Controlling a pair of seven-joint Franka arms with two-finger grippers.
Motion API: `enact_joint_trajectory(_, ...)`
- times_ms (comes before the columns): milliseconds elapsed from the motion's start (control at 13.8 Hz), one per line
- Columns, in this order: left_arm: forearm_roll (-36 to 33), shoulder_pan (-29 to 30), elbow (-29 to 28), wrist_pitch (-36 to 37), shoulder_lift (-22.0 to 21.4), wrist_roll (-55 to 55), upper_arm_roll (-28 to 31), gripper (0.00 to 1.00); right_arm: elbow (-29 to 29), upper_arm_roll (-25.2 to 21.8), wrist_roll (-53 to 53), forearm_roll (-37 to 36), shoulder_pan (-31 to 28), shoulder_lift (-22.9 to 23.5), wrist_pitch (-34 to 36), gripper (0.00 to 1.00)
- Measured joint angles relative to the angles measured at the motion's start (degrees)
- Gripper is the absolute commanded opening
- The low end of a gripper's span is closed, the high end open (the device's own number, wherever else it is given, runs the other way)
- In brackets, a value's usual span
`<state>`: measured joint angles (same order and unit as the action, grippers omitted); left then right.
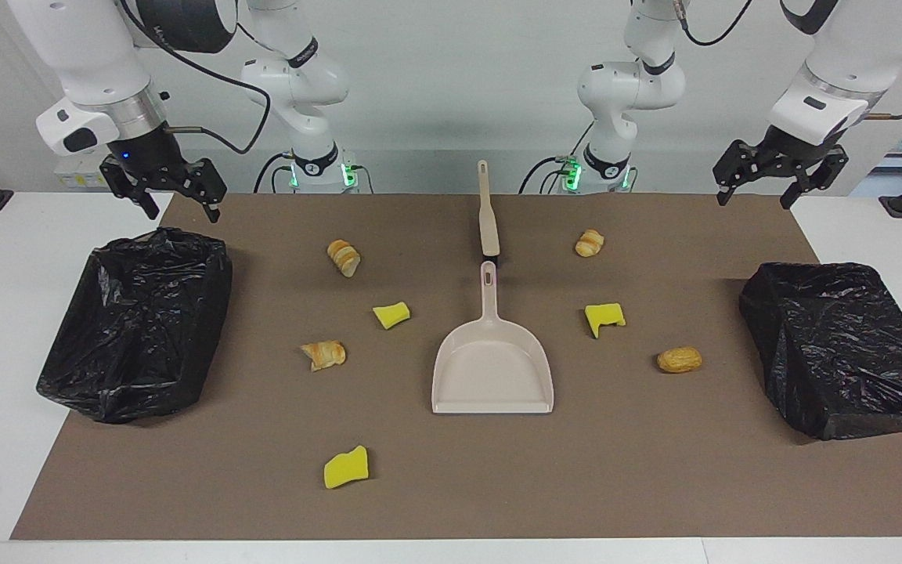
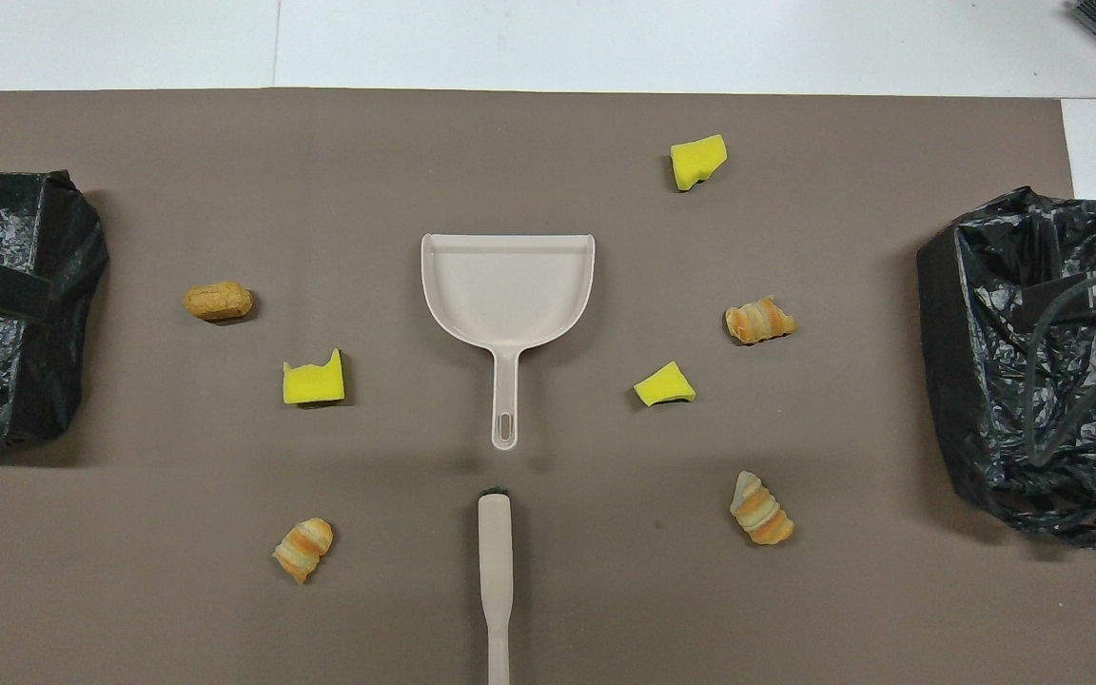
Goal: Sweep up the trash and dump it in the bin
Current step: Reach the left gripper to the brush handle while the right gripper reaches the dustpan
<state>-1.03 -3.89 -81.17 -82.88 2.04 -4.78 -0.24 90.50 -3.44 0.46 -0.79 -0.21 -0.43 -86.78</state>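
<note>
Where seven bits of trash (image 1: 391, 315) scatter mid-tabletop around the dustpan (image 1: 492, 372), brush (image 1: 488, 211) nearer the robots' edge, bins at either end. Above the end bins (image 1: 138, 321), left end effector (image 1: 781, 184) and right end effector (image 1: 177, 196): wide open, empty.

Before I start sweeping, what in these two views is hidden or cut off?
- Brush: handle end cut off by the overhead view's bottom edge; bristles too small to make out in either view.
- Bin at the left arm's end: opening not visible, covered by its black bag.
- Both end effectors: partly cut off by the overhead view's side edges.
</note>
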Motion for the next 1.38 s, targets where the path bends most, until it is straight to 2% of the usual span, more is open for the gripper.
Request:
enact_joint_trajectory(218, 0.00, 0.00, -0.61, -0.03, -0.12, 0.00, 0.01, 1.00, -0.24, -0.03, 2.14, 0.00, -0.07, -0.01, 2.94, 1.00)
enact_joint_trajectory(727, 0.01, -0.03, -1.21, -0.01, -1.32, 0.00, -0.13, 1.00, -0.66, -0.06, 2.28, -0.01, -0.10, -0.11, 2.88, 1.00)
enact_joint_trajectory(872, 0.16, -0.38, -3.00, 0.00, -2.33, 0.00, -0.85, 1.00, -0.55, 0.00, 2.28, 0.00, -0.05, -0.27, 2.87, 1.00)
enact_joint_trajectory(1018, 0.33, -2.55, -8.15, -0.73, -4.58, 0.06, -1.39, 1.00, 0.01, 0.31, 2.28, 0.03, 0.92, -0.51, 2.90, 1.00)
enact_joint_trajectory(1381, 0.53, -14.69, -29.40, -10.93, -13.63, 11.35, -1.82, 1.00, 1.18, 3.29, 2.60, 0.08, 2.85, 1.58, 2.72, 1.00)
